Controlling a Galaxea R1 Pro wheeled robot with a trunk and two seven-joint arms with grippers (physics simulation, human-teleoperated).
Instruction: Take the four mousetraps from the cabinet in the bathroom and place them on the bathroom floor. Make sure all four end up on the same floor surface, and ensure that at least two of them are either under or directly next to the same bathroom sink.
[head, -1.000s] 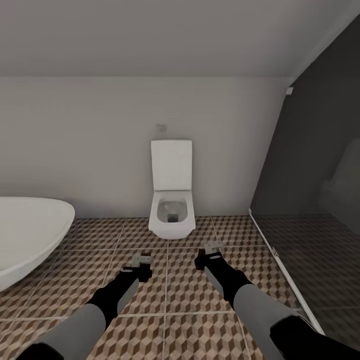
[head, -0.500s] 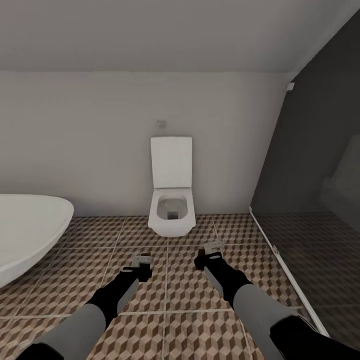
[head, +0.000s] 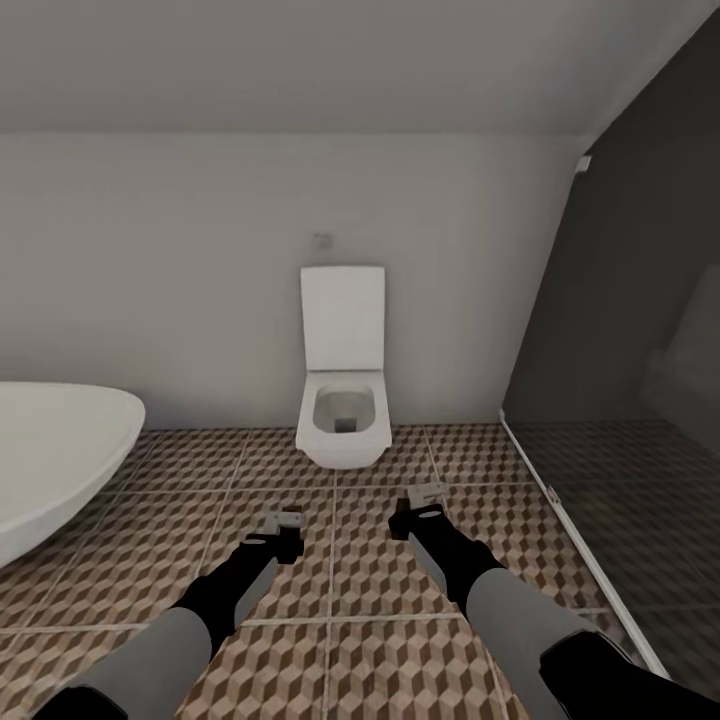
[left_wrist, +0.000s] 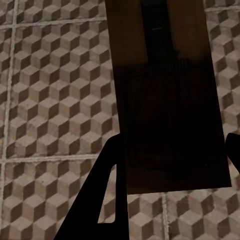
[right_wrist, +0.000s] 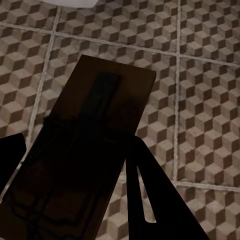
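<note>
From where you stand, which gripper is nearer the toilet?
The right gripper, though only slightly. It sits just short of the toilet, a little to its right. The left gripper hangs further back and to the toilet's left. Each holds a mousetrap.

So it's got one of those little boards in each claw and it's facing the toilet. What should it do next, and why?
Probably turn away from the toilet to look for the sink. Each wrist view shows a mousetrap between the jaws, left and right, held above the floor. Ahead stand only the toilet, a bathtub and a glass screen, so setting them down here would likely miss the sink.
</note>
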